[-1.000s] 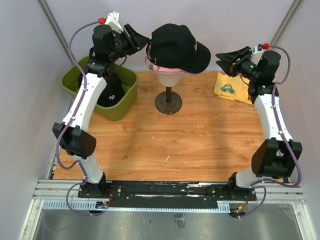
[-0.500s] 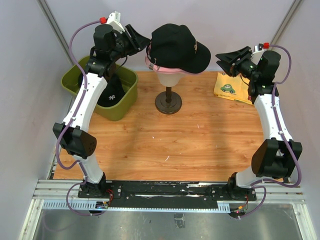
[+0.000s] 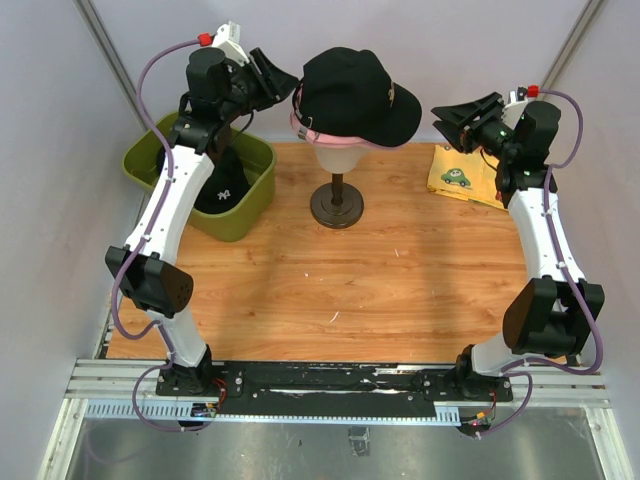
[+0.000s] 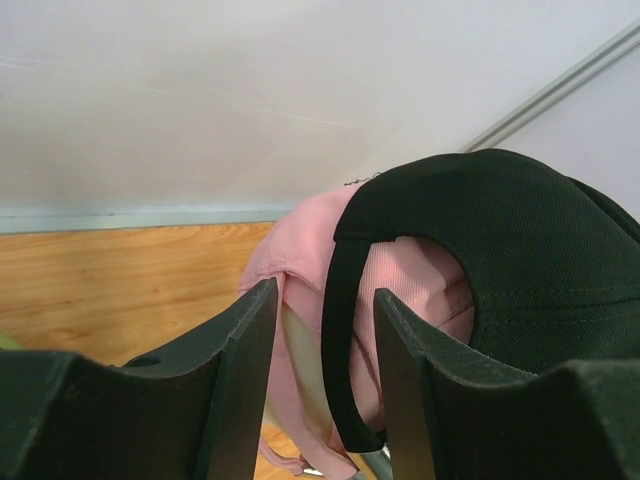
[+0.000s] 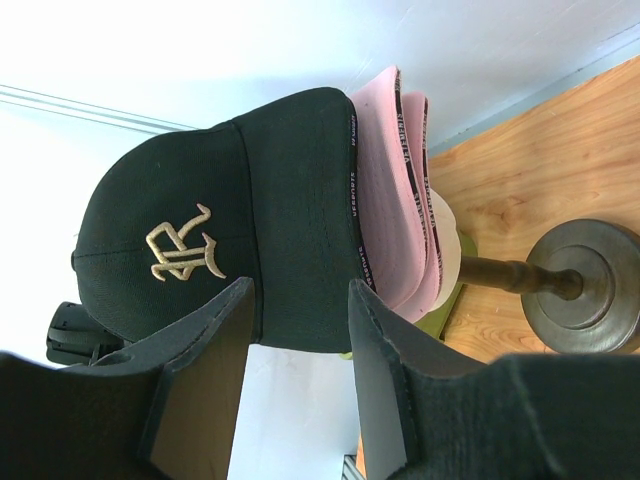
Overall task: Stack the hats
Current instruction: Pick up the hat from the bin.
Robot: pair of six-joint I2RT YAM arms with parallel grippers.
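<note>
Wood-grain tabletop (image 3: 300, 290) lies nearest my bases, smooth and bare in its middle. Farther back on my left stands an olive plastic bin (image 3: 262, 195), square-walled with rounded corners, and a soft black cap with a white logo (image 3: 225, 185) is slumped inside it. At the back right lies a flat yellow fabric piece (image 3: 460, 175) with a green print; I cannot tell whether it is a hat. Between them a round dark base (image 3: 337, 205) carries a thin post up to the cream mannequin head (image 3: 335, 155). Two hats sit stacked on that head: a ribbed pink cap (image 3: 303, 126), of which only the edge shows from above, and over it a black twill cap (image 3: 350, 95) with a gold stitched emblem on its crown. My left gripper (image 3: 288, 78) is raised at the back of this stack, its flat dark fingers (image 4: 250, 340) parted about halfway – the black cap's curved rear rim lines up with the gap, though nothing is pinched. My right gripper (image 3: 437, 112) hovers just off the cap's front on the other side, jaws likewise half apart and empty. Plain pale walls close the scene behind.
</note>
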